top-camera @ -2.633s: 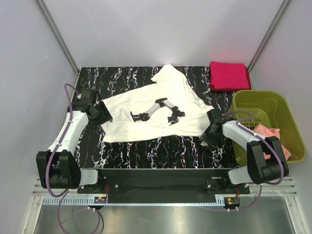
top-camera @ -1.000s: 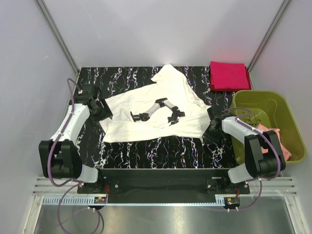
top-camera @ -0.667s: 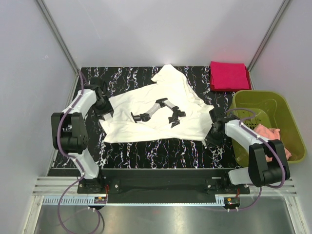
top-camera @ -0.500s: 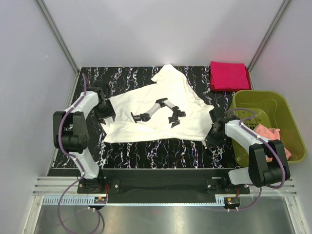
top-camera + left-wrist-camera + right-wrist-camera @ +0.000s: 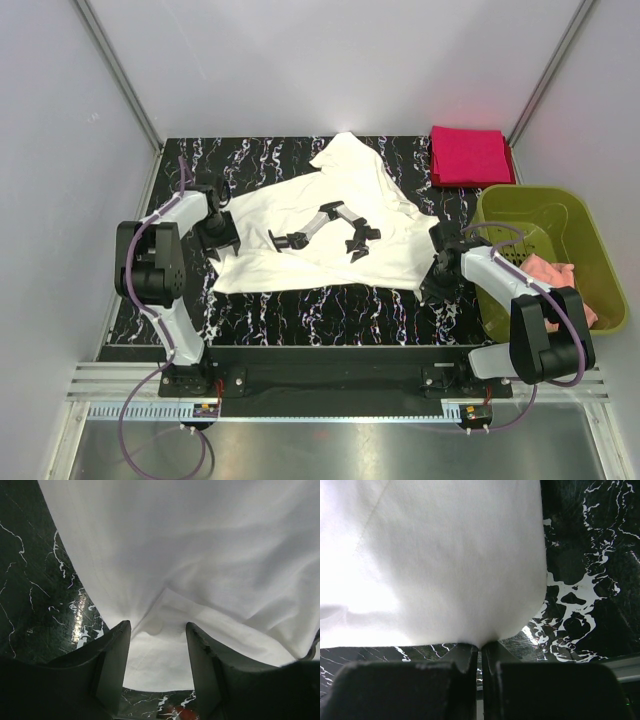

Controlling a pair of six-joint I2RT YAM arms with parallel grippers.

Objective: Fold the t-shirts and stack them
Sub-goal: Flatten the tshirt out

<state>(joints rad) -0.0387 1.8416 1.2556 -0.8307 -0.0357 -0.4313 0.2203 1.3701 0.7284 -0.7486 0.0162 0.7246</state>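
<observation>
Large cream-white cloth t-shirt (image 5: 300,215) with black print, spread mid black marbled desk (image 5: 330,310). At its 8 o'clock edge: left end effector (image 5: 157,627), fingers apart astride a raised fold. At its 4 o'clock corner: right end effector (image 5: 480,647), clamped on hem. Plain magenta-red folded t-shirt (image 5: 470,155) at desk's 1 o'clock.

Black, white-veined counter (image 5: 330,300) fills centre frame. Olive-green basket (image 5: 545,215) at right edge. Salmon-pink cloth (image 5: 552,272) bunched inside it.
</observation>
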